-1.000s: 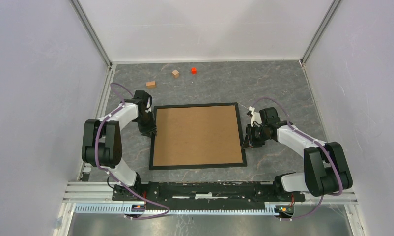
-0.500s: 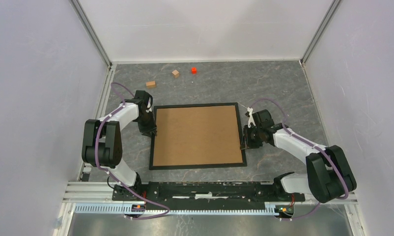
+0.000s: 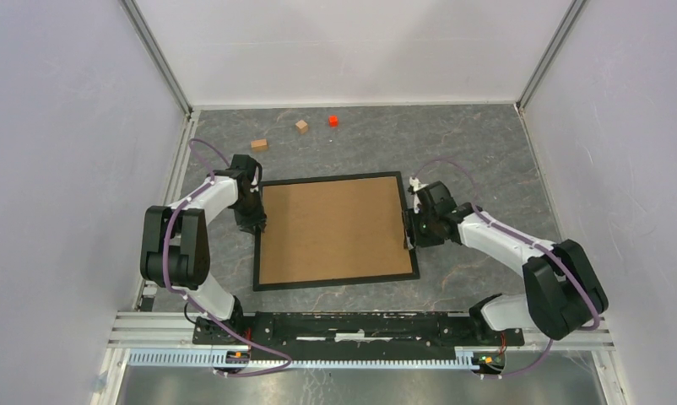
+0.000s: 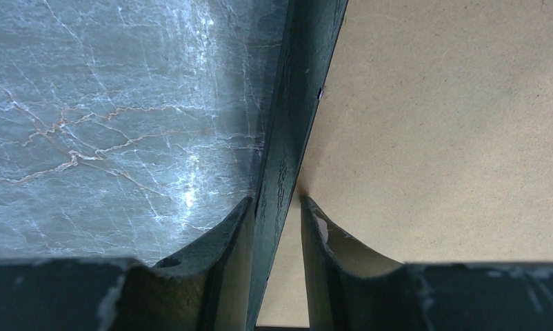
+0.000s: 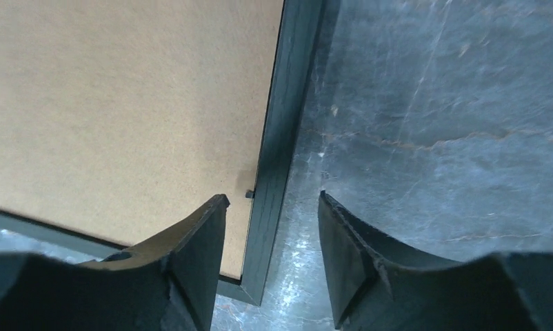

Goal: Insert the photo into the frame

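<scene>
The frame [image 3: 335,282] lies flat on the counter [image 3: 479,143], back side up, with a brown backing board [image 3: 331,228] filling it. My left jaws are part open and straddle the frame's left rail: one finger [image 4: 222,276] is outside the frame and the other is over the board. My right jaws are open and straddle the frame's right rail, fingers [image 5: 191,262] with a gap on each side. Beyond the frame's far edge, well apart from it, sit two wooden blocks [image 3: 301,126] and a red cube [image 3: 333,120].
</scene>
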{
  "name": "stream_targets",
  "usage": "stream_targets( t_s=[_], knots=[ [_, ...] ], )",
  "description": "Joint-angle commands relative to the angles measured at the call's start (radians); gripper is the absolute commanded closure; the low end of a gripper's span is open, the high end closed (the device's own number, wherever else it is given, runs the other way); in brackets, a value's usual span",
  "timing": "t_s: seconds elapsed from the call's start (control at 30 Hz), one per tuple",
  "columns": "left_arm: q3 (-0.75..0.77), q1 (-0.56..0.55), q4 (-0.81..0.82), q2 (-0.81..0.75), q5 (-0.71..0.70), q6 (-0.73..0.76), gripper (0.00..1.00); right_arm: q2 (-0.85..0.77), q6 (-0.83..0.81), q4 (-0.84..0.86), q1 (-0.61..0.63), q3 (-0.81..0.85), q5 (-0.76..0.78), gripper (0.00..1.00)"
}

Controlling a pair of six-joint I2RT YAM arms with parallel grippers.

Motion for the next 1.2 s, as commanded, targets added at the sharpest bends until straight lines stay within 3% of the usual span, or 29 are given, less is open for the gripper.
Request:
stream_targets(
  t_s=[0.0, 0.13, 0.3, 0.57, 1.17],
  knots=[
    [-0.041, -0.021, -0.005, 0.044, 0.020, 0.033, 0.62, -0.075, -0.113, -0.035, -0.102, 0.127, -0.145, 0.39],
    [-0.040, -0.021, -0.004, 0.042, 0.018, 0.033, 0.62, 0.010, -0.151, -0.018, -0.229, 0.205, -0.231, 0.41],
    [-0.041, -0.021, -0.005, 0.043, 0.020, 0.032, 0.62, 0.165, -0.151, 0.039, -0.243, 0.310, -0.354, 0.49],
    [-0.042, -0.023, -0.003, 0.035, 0.021, 0.033, 0.63, 0.366, -0.180, 0.053, -0.295, 0.432, -0.389, 0.68],
    [-0.036, -0.023, -0.003, 0.051, 0.024, 0.036, 0.63, 0.541, -0.179, 0.081, -0.327, 0.505, -0.448, 0.70]
  ],
)
